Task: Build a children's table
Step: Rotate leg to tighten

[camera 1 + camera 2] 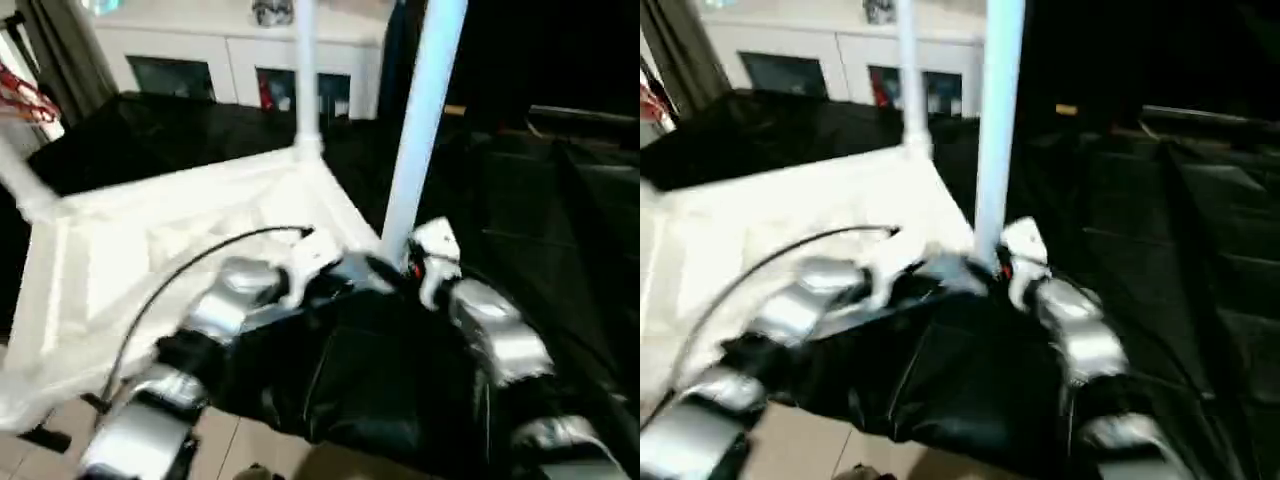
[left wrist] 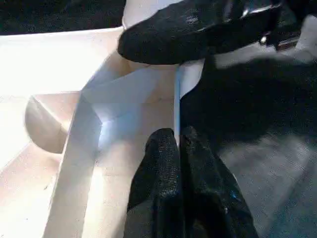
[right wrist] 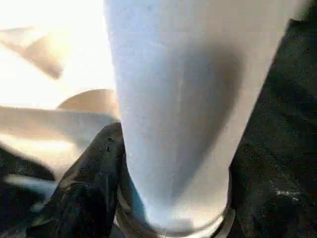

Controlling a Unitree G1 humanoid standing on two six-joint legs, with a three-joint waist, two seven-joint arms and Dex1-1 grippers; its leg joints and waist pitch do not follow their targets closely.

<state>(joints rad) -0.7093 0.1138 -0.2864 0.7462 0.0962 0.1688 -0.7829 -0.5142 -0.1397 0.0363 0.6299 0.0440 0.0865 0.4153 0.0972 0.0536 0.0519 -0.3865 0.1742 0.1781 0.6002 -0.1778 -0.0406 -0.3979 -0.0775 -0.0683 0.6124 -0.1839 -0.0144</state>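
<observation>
Table top (image 1: 170, 260) upside down on black surface (image 1: 560, 230), ribbed underside up. Near-right leg (image 1: 420, 120) upright in corner socket; far leg (image 1: 306, 70) upright behind. Right gripper (image 3: 168, 198) clamped round near-right leg base. Left gripper (image 2: 177, 148) pinched closed on top's rim just left of that leg. White cabinet (image 1: 240, 60) far behind.

The table top (image 1: 200, 250) lies upside down on the dark surface (image 1: 560, 230), to the left. One leg (image 1: 420, 120) stands up at its near right corner, and another leg (image 1: 306, 80) stands at the far corner behind it. A cabinet (image 1: 230, 60) is behind the surface. Both hands are at the near leg's foot.
</observation>
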